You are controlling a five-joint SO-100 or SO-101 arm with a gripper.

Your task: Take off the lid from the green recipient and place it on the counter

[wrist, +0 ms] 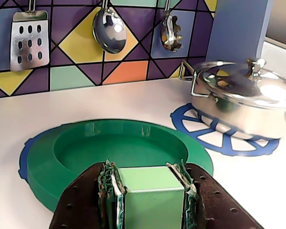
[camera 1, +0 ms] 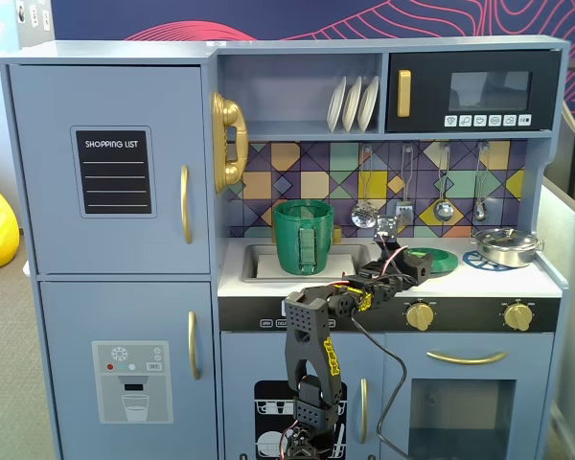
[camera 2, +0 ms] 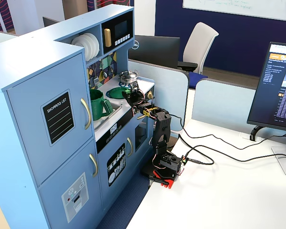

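The green lid (wrist: 109, 143) lies flat on the white counter (wrist: 133, 98), over a blue burner ring. My gripper (wrist: 150, 174) is shut on the lid's square light-green knob (wrist: 152, 191), one jaw on each side. In a fixed view the lid (camera 1: 439, 259) sits right of the sink, with the gripper (camera 1: 420, 266) at its near edge. The tall dark-green recipient (camera 1: 304, 237) stands open in the sink, left of the lid. In another fixed view the recipient (camera 2: 99, 105), the lid (camera 2: 115, 92) and the gripper (camera 2: 131, 97) show in the same order.
A silver lidded pan (wrist: 243, 98) sits on the right burner ring (wrist: 219, 138), close to the lid's right rim; it also shows in a fixed view (camera 1: 506, 246). A spatula (wrist: 29, 38) and ladles (wrist: 108, 29) hang on the tiled back wall.
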